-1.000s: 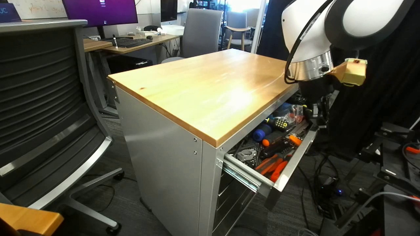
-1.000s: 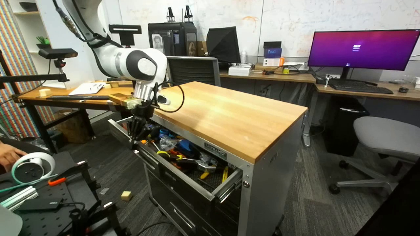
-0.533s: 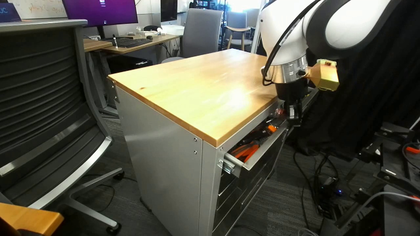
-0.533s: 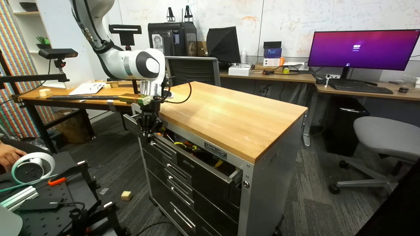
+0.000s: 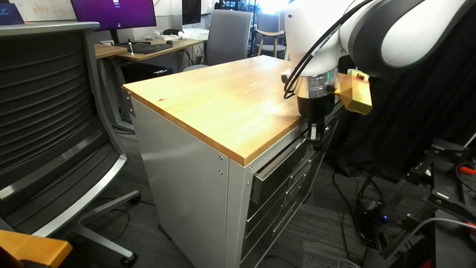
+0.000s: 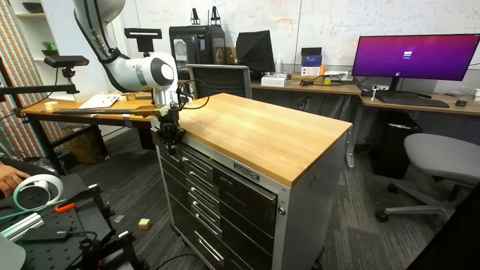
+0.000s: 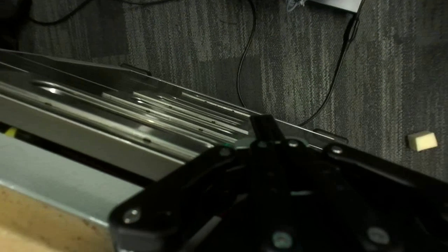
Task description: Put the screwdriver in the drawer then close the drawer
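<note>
Your drawer (image 7: 87, 140), dark-fronted and grey-rimmed, stands slightly proud beneath the wooden top (image 6: 262, 138), a thin gap behind. Your gripper (image 7: 266, 127) is clenched, fingertips together at the drawer's front; contact unconfirmed.

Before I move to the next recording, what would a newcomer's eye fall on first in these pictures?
Likely the purple monitor glowing at the upper right of an exterior view, then the white robot arm at that view's upper left. The bright wooden cabinet top takes up the middle; by its left end, the black gripper is at the front of the top drawer, which stands nearly shut.
</note>
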Robot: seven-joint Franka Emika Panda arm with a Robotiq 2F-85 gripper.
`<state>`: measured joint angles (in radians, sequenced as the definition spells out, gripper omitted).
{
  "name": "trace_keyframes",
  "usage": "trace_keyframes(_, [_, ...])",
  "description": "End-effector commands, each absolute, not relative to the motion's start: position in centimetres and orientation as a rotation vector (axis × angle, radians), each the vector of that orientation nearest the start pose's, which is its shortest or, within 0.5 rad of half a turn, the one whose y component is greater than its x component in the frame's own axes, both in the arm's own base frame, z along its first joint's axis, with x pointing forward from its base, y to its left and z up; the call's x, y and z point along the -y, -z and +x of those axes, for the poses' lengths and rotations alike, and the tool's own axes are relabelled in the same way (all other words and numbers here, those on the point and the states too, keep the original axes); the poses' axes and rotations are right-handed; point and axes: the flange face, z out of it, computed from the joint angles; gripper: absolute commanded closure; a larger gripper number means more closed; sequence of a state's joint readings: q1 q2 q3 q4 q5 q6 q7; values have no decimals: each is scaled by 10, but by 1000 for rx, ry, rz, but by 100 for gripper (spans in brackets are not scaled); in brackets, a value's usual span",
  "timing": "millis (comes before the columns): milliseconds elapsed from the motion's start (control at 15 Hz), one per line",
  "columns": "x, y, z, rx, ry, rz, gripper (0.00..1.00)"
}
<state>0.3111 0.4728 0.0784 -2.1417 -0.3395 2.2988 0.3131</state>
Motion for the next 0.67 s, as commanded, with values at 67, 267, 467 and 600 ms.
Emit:
trace_keyframes(67, [-217, -214, 507, 571, -55, -3385, 100])
trace_keyframes(267, [-226, -227, 507, 599, 75, -3400, 97])
trace_keyframes(467, [-227, -235, 502, 642, 214, -3401, 96])
trace_keyframes(600, [-229, -244, 498, 685, 286, -3383, 98])
